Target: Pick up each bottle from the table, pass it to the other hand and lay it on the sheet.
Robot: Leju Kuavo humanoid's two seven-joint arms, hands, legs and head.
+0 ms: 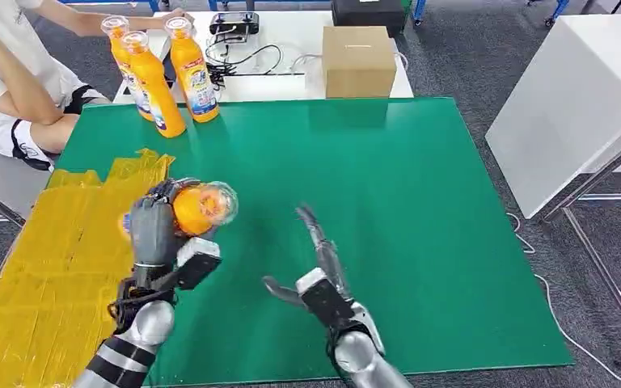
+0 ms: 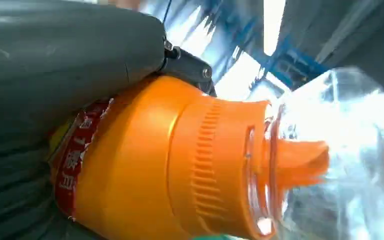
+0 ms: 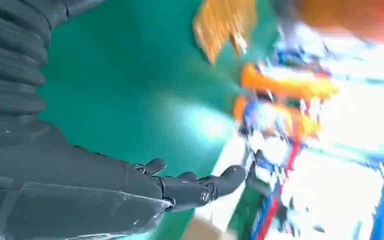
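Note:
My left hand [image 1: 155,226] grips an orange bottle [image 1: 200,207] with a clear cap, lifted above the green table near the yellow sheet [image 1: 57,259]. The left wrist view shows that bottle [image 2: 170,160] close up, its neck and clear cap sticking out past my left hand [image 2: 55,75]. My right hand [image 1: 315,263] hovers open over the table's middle, fingers spread, a short way right of the bottle. Its fingers [image 3: 200,187] are stretched out in the right wrist view. Three more orange bottles [image 1: 162,77] stand upright at the table's far left corner.
A person [image 1: 16,73] sits at the far left, an arm reaching behind the standing bottles. A cardboard box [image 1: 358,61] and cables lie on a white table [image 1: 291,36] behind the green one [image 1: 420,218]. A white cabinet [image 1: 574,105] stands to the right.

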